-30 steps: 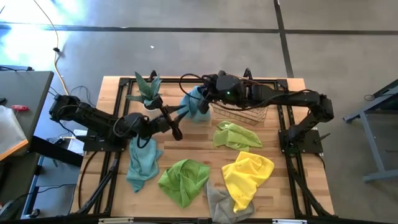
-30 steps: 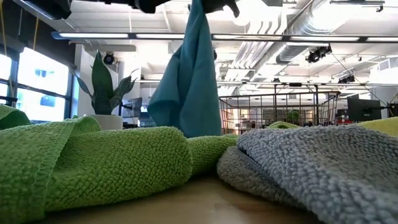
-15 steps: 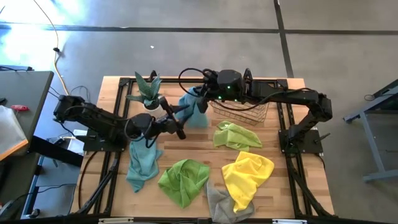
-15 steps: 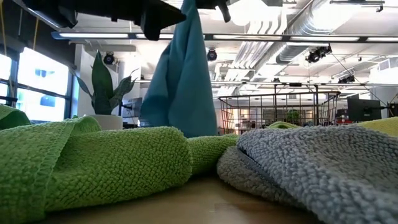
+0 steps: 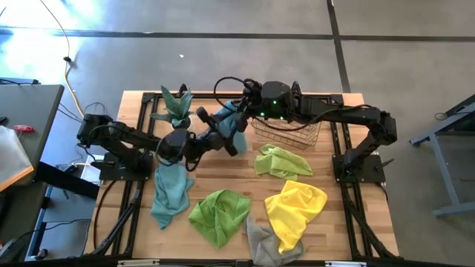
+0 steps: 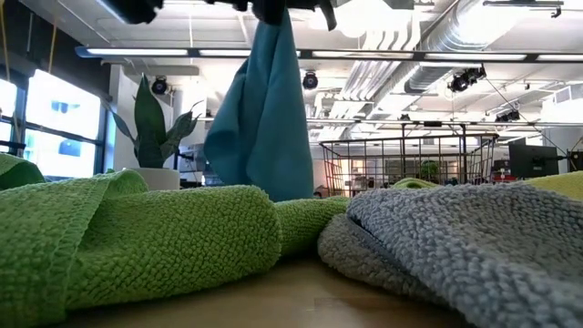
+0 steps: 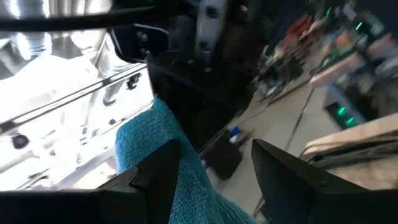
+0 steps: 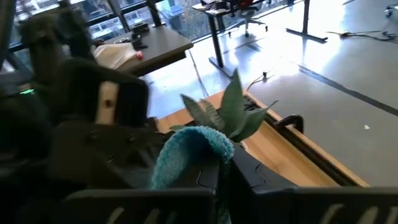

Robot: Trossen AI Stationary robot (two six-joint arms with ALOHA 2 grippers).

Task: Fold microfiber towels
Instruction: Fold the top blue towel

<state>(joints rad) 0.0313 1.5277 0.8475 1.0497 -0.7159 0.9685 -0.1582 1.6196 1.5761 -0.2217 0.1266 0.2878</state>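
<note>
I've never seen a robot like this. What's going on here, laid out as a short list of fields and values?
Held towel: teal towel, hanging in the air
Right gripper: shut on its top
Left gripper: open, near the towel's top
Lying on table: second teal towel, two green towels, yellow towel, grey towel
Also there: wire basket, potted plant

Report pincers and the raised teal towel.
Right pincer shut on teal towel, hanging above table. Left pincer open beside it. Potted plant close by.

Grey concrete floor (image 5: 223, 59), wooden table (image 5: 223, 170), desk (image 5: 22, 126) alongside, exposed ceiling ducts (image 6: 428, 55), windows (image 6: 27, 118).
</note>
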